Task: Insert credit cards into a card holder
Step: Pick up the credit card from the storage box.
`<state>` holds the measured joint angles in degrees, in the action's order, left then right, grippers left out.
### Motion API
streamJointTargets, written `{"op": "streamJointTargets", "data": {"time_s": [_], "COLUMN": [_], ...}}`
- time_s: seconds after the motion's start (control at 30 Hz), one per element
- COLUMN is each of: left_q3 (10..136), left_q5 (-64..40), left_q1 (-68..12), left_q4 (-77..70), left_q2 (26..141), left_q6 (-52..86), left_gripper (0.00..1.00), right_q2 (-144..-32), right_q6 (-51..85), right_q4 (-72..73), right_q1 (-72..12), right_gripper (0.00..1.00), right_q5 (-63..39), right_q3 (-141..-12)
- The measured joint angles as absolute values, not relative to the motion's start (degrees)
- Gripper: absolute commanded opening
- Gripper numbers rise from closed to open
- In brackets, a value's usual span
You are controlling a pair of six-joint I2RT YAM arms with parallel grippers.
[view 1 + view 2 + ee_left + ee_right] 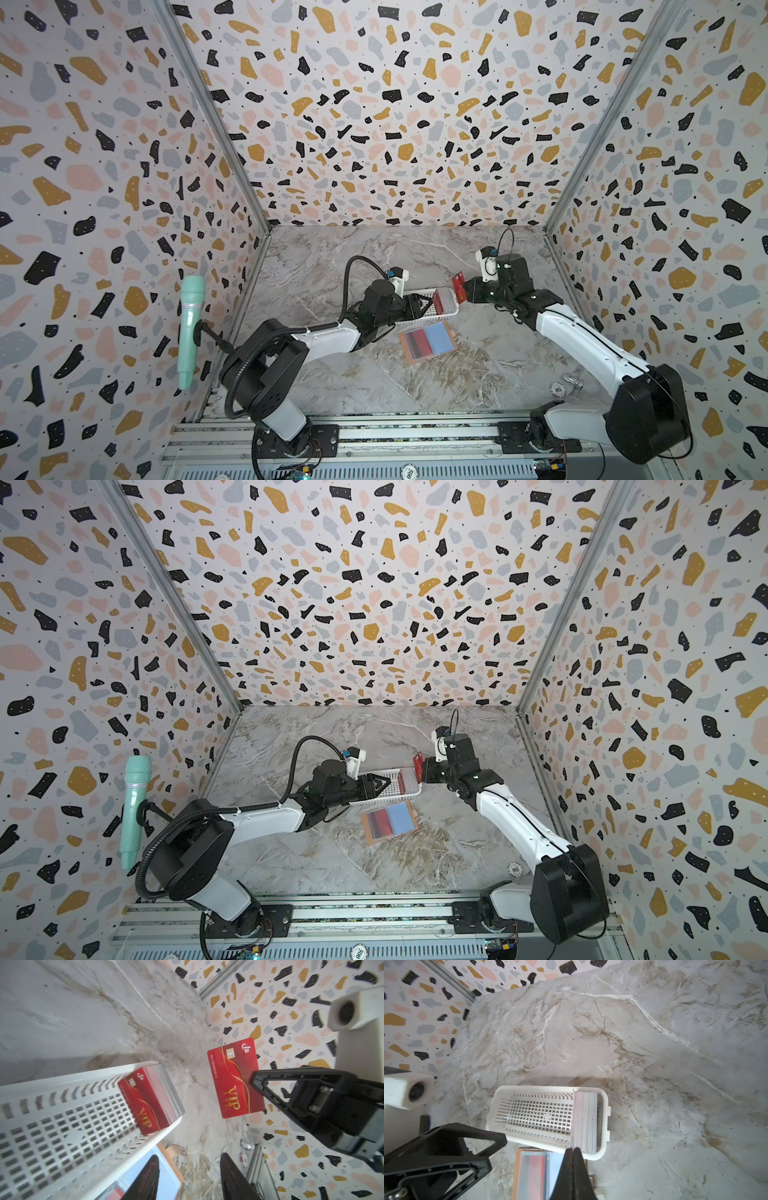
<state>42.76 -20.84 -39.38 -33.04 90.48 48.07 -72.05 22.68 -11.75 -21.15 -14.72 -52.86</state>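
Credit cards mostly wait to be loaded, by my reading. On the marble surface point(316, 266), a white basket point(539, 1088) holds a thick stack point(149, 1097) standing at one end. Beside it the card holder point(428, 343) lies open and flat with red showing in one pocket, so probably one card is in. The left arm stretches low over the basket, its left gripper point(190, 1155) parted and empty. The right gripper point(253, 1082) pinches a single card point(232, 1078) by its edge, upright in the air just past the basket's end.
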Motion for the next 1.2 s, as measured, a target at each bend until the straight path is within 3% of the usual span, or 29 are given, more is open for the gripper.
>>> {"op": "streamJointTargets", "data": {"time_s": [0.53,1.2], "left_q3": [33.26,33.47], "left_q5": [-26.68,-27.33], "left_q1": [-41.52,-43.59], "left_q4": [-59.79,-68.10], "left_q2": [86.24,87.24], "left_q6": [62.43,65.95], "left_gripper": [0.45,0.36], "right_q2": [-57.06,-56.51], "right_q6": [29.21,38.11], "right_q4": [-4.25,5.78], "right_q1": [-17.10,-16.99], "right_gripper": [0.01,0.02], "right_q5": [-38.35,-49.54], "right_q3": [-45.01,-41.58]}}
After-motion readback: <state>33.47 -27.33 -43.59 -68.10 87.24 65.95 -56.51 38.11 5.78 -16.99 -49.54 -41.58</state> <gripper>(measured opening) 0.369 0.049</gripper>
